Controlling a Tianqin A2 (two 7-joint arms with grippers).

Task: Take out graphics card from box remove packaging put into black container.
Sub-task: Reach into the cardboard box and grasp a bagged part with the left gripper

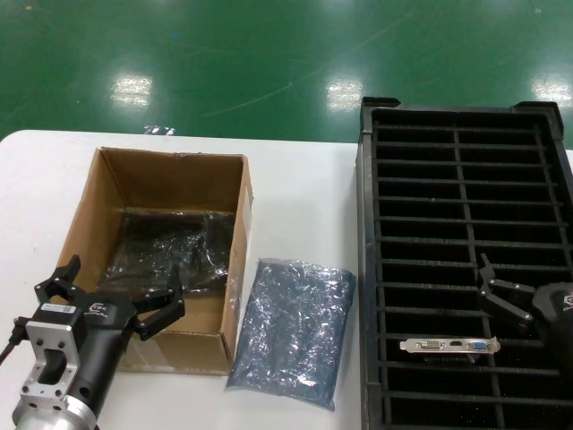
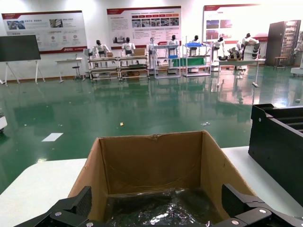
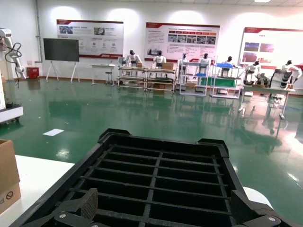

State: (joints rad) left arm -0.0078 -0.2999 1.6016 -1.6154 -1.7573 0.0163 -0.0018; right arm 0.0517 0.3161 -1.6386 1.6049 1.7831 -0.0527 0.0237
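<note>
So the left hand (image 1: 115,291) is hovering over the near end of the cardboard box (image 1: 109,193), fingers spread wide and holding nothing. In the left wrist view you can see both fingertips (image 2: 75,208) splayed out to either side of the open box (image 2: 151,161), pointing forward over it, nearly level. The box sits on the white bench (image 1: 300,193) with its flaps open, and there's a dark shiny anti-static bag (image 1: 170,251) lying flat on the bottom. Can't tell if anything is inside that one.

Just beside the box on its right, lying flat on the bench, is another anti-static bag (image 1: 291,331), grey-blue and crinkly. It sits between the box and the black container (image 1: 367,269).

The black slotted tray takes up the right side of the bench, lots of narrow slots with a rib down the middle. The graphics card (image 1: 449,345) is already out of its wrapping and standing in one of the near slots, silver bracket facing up with the white and blue ports showing.

The right hand (image 1: 497,291) is over the tray just above and to the right of the card, fingers spread, not touching it. The right wrist view shows its fingertips (image 3: 83,205) apart over the slots (image 3: 161,179).
</note>
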